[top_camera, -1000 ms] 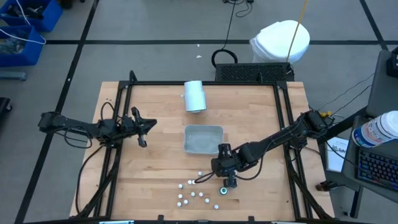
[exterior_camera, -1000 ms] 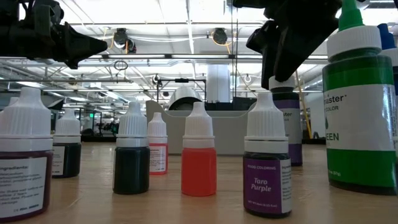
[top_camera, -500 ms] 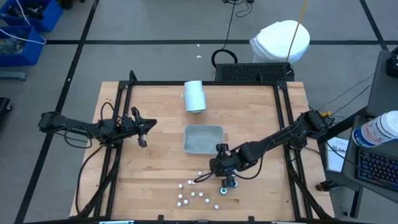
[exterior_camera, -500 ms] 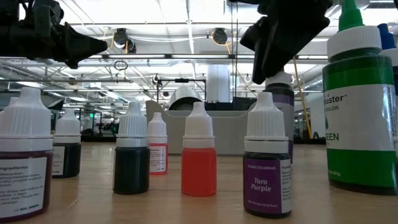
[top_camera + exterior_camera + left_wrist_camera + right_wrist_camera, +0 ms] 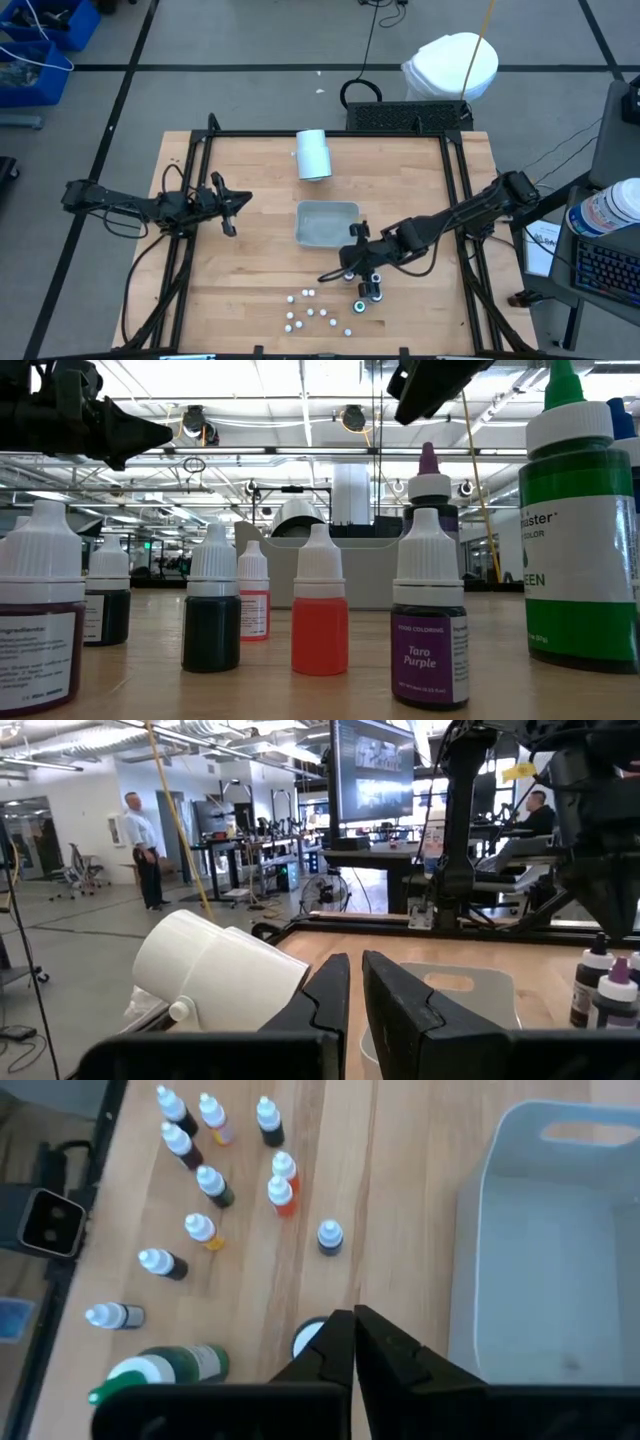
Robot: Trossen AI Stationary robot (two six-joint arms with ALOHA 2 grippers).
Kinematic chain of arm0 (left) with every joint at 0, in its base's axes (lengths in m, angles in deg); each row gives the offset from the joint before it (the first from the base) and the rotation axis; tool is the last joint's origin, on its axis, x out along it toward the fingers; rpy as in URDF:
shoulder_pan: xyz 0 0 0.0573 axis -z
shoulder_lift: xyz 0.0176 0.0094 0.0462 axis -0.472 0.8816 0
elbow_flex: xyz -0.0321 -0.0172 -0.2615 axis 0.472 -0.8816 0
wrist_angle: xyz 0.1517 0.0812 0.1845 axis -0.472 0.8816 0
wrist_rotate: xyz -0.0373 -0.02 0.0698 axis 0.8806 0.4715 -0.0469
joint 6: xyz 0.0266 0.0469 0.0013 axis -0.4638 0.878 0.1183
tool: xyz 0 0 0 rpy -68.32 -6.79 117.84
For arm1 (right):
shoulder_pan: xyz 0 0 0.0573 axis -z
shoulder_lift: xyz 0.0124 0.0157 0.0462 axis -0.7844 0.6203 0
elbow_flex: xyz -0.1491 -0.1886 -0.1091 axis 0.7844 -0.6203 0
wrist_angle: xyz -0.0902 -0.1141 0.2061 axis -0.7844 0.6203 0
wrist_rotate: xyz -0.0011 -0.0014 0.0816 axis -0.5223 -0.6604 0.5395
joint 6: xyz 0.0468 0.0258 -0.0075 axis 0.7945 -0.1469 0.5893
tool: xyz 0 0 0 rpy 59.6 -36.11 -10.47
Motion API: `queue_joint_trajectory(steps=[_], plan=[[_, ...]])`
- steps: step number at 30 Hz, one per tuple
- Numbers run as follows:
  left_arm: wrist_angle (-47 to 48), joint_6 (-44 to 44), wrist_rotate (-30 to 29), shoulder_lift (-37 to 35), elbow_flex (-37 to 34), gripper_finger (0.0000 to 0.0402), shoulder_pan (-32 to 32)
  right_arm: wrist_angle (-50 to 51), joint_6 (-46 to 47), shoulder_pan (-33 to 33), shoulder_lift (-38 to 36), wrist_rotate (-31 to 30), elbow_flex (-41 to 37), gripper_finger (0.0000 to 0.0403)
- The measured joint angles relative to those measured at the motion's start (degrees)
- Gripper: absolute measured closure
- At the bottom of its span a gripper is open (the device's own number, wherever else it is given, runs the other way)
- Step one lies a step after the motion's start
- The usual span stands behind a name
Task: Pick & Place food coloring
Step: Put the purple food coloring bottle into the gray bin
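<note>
A pale wooden bench (image 5: 240,280) with visible grain, edged by a black metal frame, stands on a grey floor crossed by dark tape lines. Near the bench's centre in the high view lies a grey rectangular tray (image 5: 322,232) with smooth walls and rounded corners, and above it a white cylinder (image 5: 313,155) rests on its side.

The food coloring (image 5: 312,315) is a loose cluster of tiny bottles on the bare wood in the lower middle of the high view, below the tray and apart from it. In the low view they stand upright: squat translucent bodies with ribbed white caps, one filled red-orange (image 5: 320,618), one labelled purple (image 5: 430,625), and at the right edge a taller green bottle (image 5: 578,530) with a pointed green tip.

The right gripper (image 5: 352,268) hangs above the bench between the tray's lower edge and the bottles; in the right wrist view its dark fingers (image 5: 322,1352) are pressed together with nothing between them.

The left gripper (image 5: 232,205) waits at the left of the bench, well apart from the bottles, its dark fingers (image 5: 322,992) nearly closed with a narrow gap and nothing in them.
</note>
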Motion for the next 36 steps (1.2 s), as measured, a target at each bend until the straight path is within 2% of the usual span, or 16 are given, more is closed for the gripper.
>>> queue_joint_trajectory(steps=[7, 10, 13, 20, 24, 28, 36], plan=[[0.0, -0.4, 0.2, 0.0, 0.0, 0.0360, 0.0, 0.1, -1.1, 0.0, -0.3, 0.1, 0.0, 0.0399], [0.0, -0.4, 0.2, 0.0, 0.0, 0.0360, 0.0, 0.2, -3.2, -0.1, -0.3, 0.3, 0.0, 0.0386], [0.0, -0.4, 0.2, 0.0, 0.0, 0.0360, 0.0, 0.0, -2.9, -0.2, -0.3, 2.7, 0.0, 0.0348], [0.0, -0.4, 0.2, 0.0, 0.0, 0.0360, 0.0, -2.3, -1.8, -0.5, 3.6, 3.0, 0.1, 0.0216], [0.0, -0.4, 0.2, 0.0, 0.0, 0.0360, 0.0, -2.4, -1.9, -0.5, 5.7, 3.1, 0.1, 0.0177], [0.0, -0.2, 0.2, 0.0, 0.0, 0.0360, 0.0, -2.5, -1.8, -0.5, 6.1, 3.0, 0.1, 0.0169], [1.3, -0.2, 0.2, 0.0, 0.0, 0.0360, 0.0, -2.3, -1.9, -0.6, 6.1, 3.1, 0.1, 0.0187]])
